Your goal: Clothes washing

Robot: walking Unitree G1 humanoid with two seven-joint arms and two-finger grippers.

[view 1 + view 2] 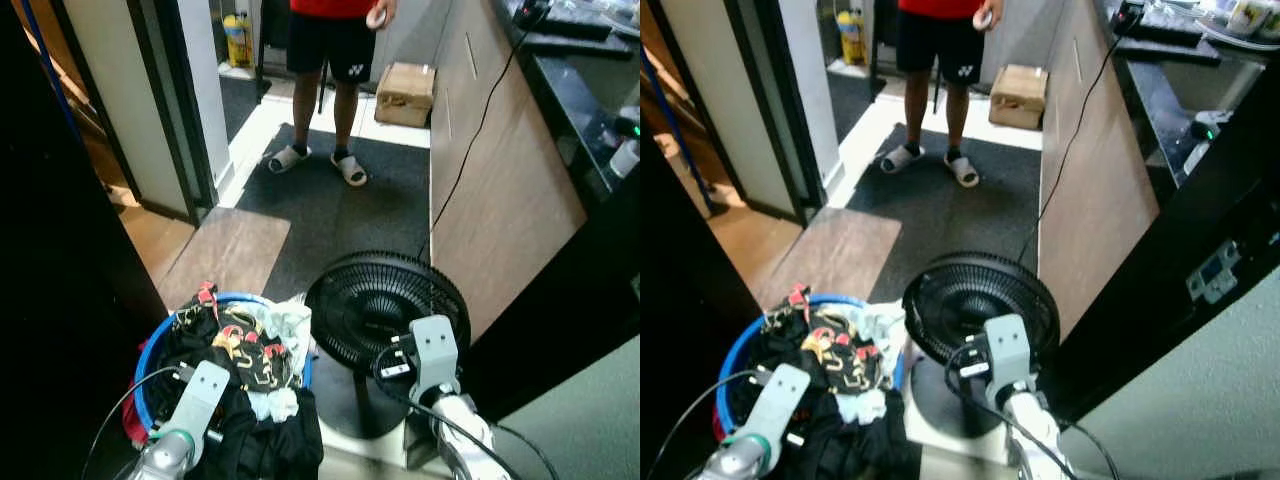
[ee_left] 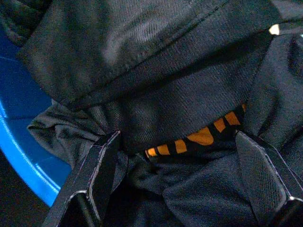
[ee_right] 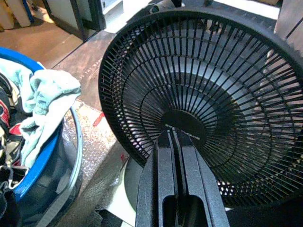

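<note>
Nearest the camera are the robot's two silver arms, low in the head views. The left gripper [image 2: 177,189] is down among the laundry, its two black fingers [image 2: 97,170] spread wide with dark cloth bunched between them; no garment is pinched. Right under that gripper lies a black garment [image 2: 156,61] with a stitched hem, and just beyond the fingertips a strip of orange-and-black print [image 2: 199,138] peeks out from the folds. To one side of the fingers curves the rim of the blue laundry basket [image 2: 19,142].

The right gripper [image 3: 174,142] hangs beside the basket with its fingers pressed flat together, holding nothing, pointed at the hub of a black floor fan [image 3: 199,104] that stands just ahead of it.

In the head view the basket [image 1: 150,345] sits on the floor beneath the left arm, heaped with clothes [image 1: 235,345]: black pieces, a red, yellow and black print, and a pale blue-green cloth [image 1: 285,325] on the side toward the fan [image 1: 385,300]. The fan's base is separated from the basket by a strip of floor.

Beyond the fan, a dark mat [image 1: 340,200] runs along a brown cabinet front [image 1: 500,170], with a black cable [image 1: 470,140] trailing down it. Farther still stands a person [image 1: 330,60] in dark shorts and sandals, next to a cardboard box [image 1: 405,93].
</note>
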